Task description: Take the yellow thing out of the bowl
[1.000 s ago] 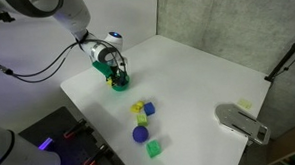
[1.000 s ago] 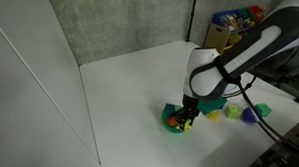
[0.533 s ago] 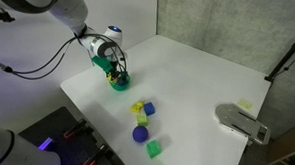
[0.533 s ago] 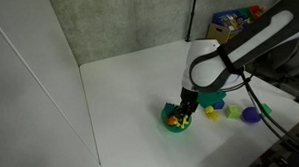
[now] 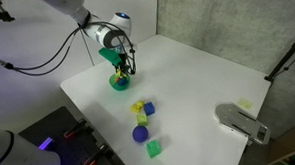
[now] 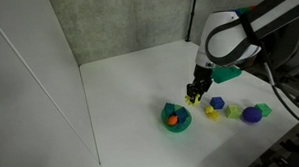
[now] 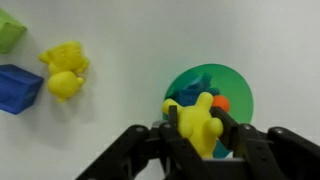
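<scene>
We see the end effector [image 7: 200, 112] clenched on the yellow thing [image 7: 200, 130], its two dark fingers [image 7: 238, 138] pressing the lump from either side in the wrist view. The lump is held in the air above the white bench [image 5: 192, 76], out of the bowl [image 7: 238, 82], which sits on the bench below. In the wrist view the lump overlaps the bowl's near rim. In an exterior view the end effector [image 6: 197, 91] hangs above and to one side of the bowl [image 6: 183, 125], apart from it. In an exterior view the end effector [image 5: 125, 63] stands almost straight over the bowl [image 5: 119, 85]. An orange piece [image 6: 173, 119] lies inside the bowl and also shows past the lump in the wrist view. Well apart from the bowl, a second yellow piece [image 7: 65, 70] rests on the bench, close beside a blue block [image 7: 18, 88], with a green block [image 7: 10, 30] near them. A purple ball [image 6: 252, 114] sits near the far end of that loose row of toys.
</scene>
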You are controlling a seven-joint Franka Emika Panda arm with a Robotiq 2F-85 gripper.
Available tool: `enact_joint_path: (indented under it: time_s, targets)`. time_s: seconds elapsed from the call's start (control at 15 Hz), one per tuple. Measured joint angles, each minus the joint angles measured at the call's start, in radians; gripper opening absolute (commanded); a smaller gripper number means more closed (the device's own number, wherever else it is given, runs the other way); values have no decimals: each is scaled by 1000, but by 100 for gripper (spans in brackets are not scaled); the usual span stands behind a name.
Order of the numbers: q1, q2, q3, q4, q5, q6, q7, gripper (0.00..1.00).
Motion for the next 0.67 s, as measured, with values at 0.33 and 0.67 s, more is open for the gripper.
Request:
enact_joint_path:
  time_s: [0.33, 0.67]
  targets:
    - [-32, -6, -135, -73, -139, 26, 65, 14]
    - [-81, 5, -239, -99, -206, 42, 138, 64]
